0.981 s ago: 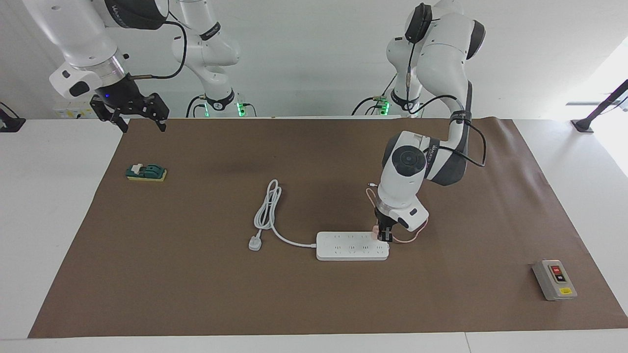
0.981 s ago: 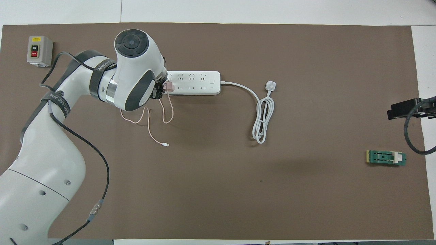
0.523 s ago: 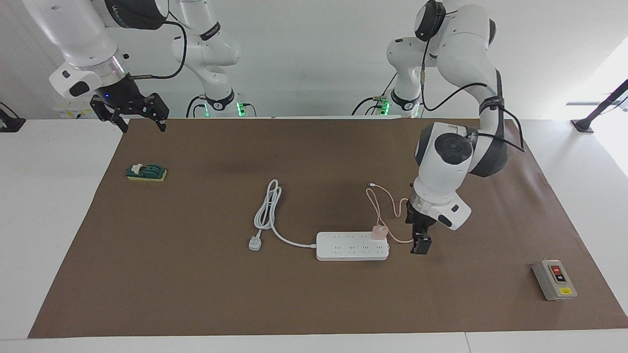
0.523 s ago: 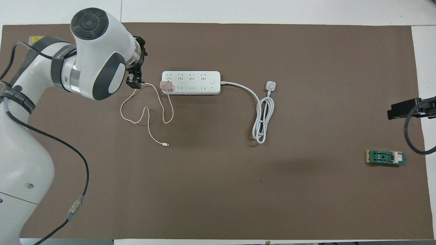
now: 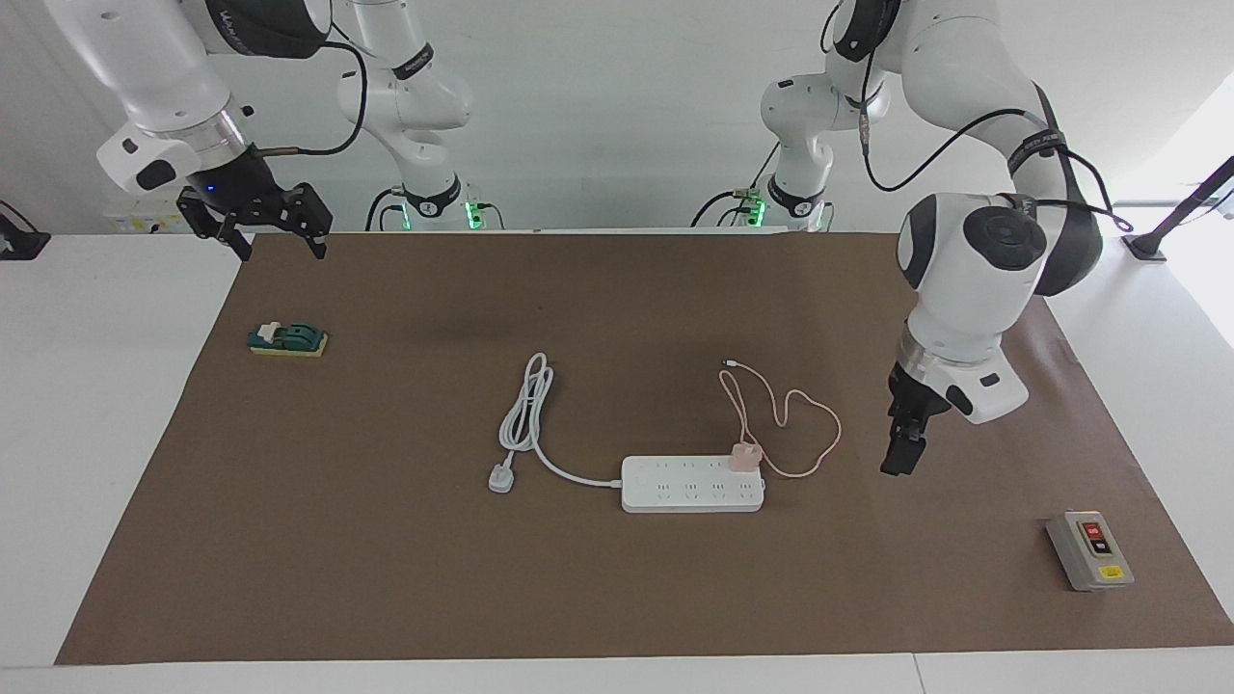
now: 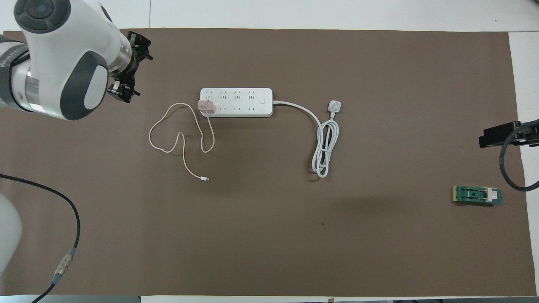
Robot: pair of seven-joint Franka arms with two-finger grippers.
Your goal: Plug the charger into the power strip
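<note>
Right gripper (image 5: pixel 275 236): raised over the mat's edge at the right arm's end, near the robots; fingers spread, holding nothing; waiting, out of the way of the work.
Green block (image 6: pixel 477 195): flat on the brown mat (image 6: pixel 294 235) toward the right arm's end; no part in the task, left untouched.
Cable connector (image 6: pixel 205 179): free end of the thin pink cable (image 6: pixel 168 148), lying loose on the mat nearer to the robots than the strip; slack loops show nothing pulling at the adapter.
Charger (image 5: pixel 744 456): pale-pink cube seated upright on the power strip (image 5: pixel 692 484), in the end socket toward the left arm's end; looks plugged in, so the task judged as good as done.
White plug (image 5: pixel 499 477): end of the strip's thick cord (image 6: pixel 324 143), lying unplugged on the mat toward the right arm's end.
Left gripper (image 5: pixel 904 453): in the air over bare mat, well apart from the charger, between strip and switch box; fingers spread wide, empty; clear of the cable loop, likely so as not to snag it.
Grey switch box (image 5: pixel 1089 550): at the left arm's end of the mat, farther from the robots than the strip; unrelated.
</note>
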